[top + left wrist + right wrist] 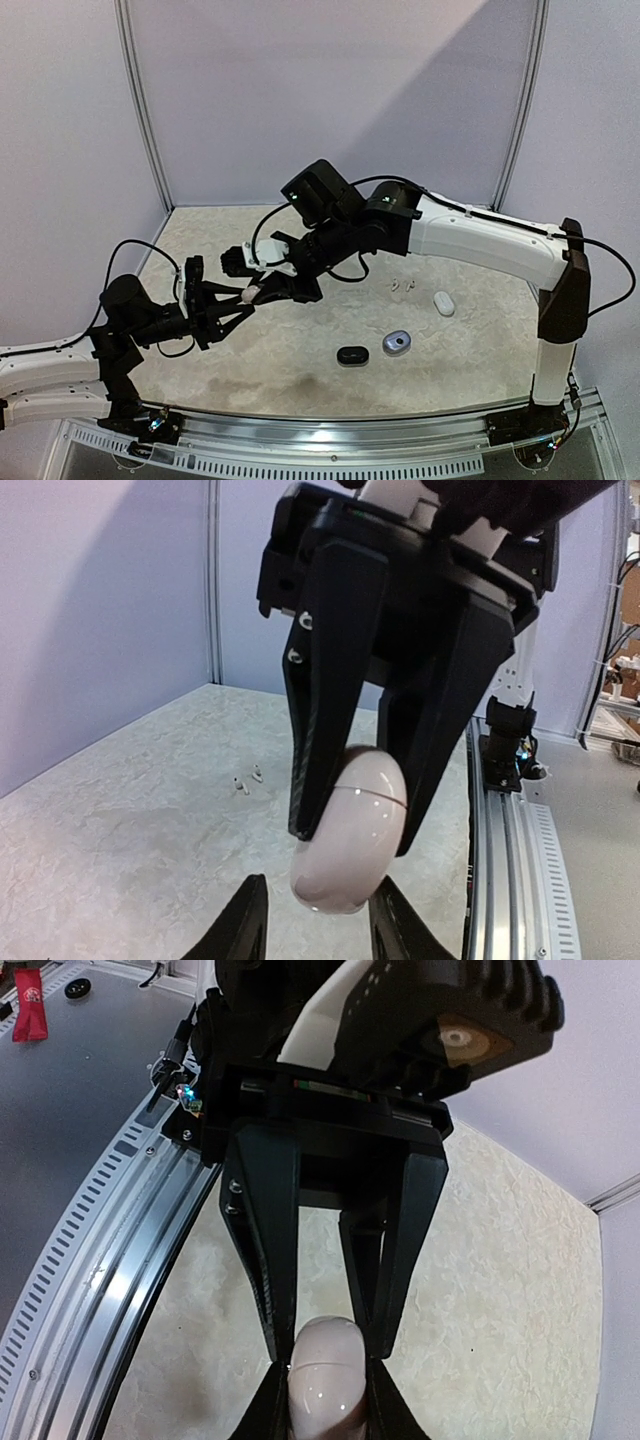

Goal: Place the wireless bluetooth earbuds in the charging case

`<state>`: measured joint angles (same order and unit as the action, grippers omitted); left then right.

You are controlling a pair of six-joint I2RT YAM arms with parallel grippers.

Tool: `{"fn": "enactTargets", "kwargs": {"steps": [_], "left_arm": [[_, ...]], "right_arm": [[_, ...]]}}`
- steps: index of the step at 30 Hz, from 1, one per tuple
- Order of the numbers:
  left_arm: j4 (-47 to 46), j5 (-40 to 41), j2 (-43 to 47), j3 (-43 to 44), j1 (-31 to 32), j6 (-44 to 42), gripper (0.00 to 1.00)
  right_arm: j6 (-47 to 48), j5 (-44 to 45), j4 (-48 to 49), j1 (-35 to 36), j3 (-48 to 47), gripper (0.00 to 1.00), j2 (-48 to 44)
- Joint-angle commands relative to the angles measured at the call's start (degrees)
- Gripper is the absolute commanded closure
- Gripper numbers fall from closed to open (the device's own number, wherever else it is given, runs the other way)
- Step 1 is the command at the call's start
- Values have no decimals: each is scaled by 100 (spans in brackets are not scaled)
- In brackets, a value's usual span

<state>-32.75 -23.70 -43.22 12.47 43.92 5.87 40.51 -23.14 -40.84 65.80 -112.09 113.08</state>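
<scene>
We are pinching a glossy white egg-shaped charging case [348, 830] with our right tool [330, 1412]. Its two black fingers are pressing against opposite sides of the case, around a thin seam that is running across the shell. Our left tool [322, 925] is facing it from the other end. In the right wrist view its long black fingers are standing part open around the rounded end of the same case, not yet closed on it, so only our right tool is gripping the case. The case is hanging in the air above the beige marbled worktop [470, 350], left of centre in the overhead frame, where the two arms are meeting.

Looking outward, we are finding the wireless bluetooth earbuds [247, 778] lying loose on the worktop, well apart from the held case. They are showing as two tiny white pieces with short stems, side by side, at the centre left of the left wrist frame and right of centre overhead. Nearer the bottom of the overhead frame, a black oval case [352, 354] and a silvery-blue oval case [397, 343] are sitting just beside each other. A white oval case [444, 303] is lying near the earbuds, toward the right. A slotted metal rail [510, 860] is running along the worktop's edge.
</scene>
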Motion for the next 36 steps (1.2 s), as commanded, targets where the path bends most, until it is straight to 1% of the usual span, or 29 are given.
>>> {"fn": "enactTargets", "kwargs": {"steps": [1,6,8,10,12,13,16,20,22,26,28,31,33,35,36], "left_arm": [[-108,-56,-55,25,-33,0,66],[-178,-64,-51,19,-42,-4,71],[-244,-64,-63,6,-42,-13,69],[-310,-87,-81,-5,-42,-64,64],[-312,-122,-89,1,-42,-123,65],[-303,-144,-90,9,-42,-129,67],[-301,-199,-99,19,-42,-126,78],[-287,-226,-100,19,-42,-205,100],[-268,-183,-84,11,-42,-203,100],[-288,-152,-72,-16,-40,-176,100],[-301,-143,-65,-25,-42,-211,100],[-353,-87,-32,-41,-50,-216,100],[-399,-80,-7,-56,-59,-222,100],[-415,-90,26,-60,-67,-255,100],[-419,-98,33,-68,-72,-272,100]], "right_arm": [[-45,-121,-133,45,-259,100,200],[-43,-66,-308,44,-424,100,318],[-39,-36,-333,44,-427,100,312],[-26,-4,-369,44,-435,100,317],[-19,19,-404,41,-460,100,327],[-18,19,-409,46,-467,100,333],[-25,11,-398,39,-474,100,333],[-47,43,-412,45,-488,100,375],[-114,89,-371,41,-495,100,382],[-315,259,-236,46,-461,88,341],[-428,335,-154,41,-424,80,313],[-537,362,-12,43,-318,73,253],[-590,376,172,33,-187,67,189],[-656,373,291,20,-102,64,123],[-673,365,331,6,-86,61,104]]}}
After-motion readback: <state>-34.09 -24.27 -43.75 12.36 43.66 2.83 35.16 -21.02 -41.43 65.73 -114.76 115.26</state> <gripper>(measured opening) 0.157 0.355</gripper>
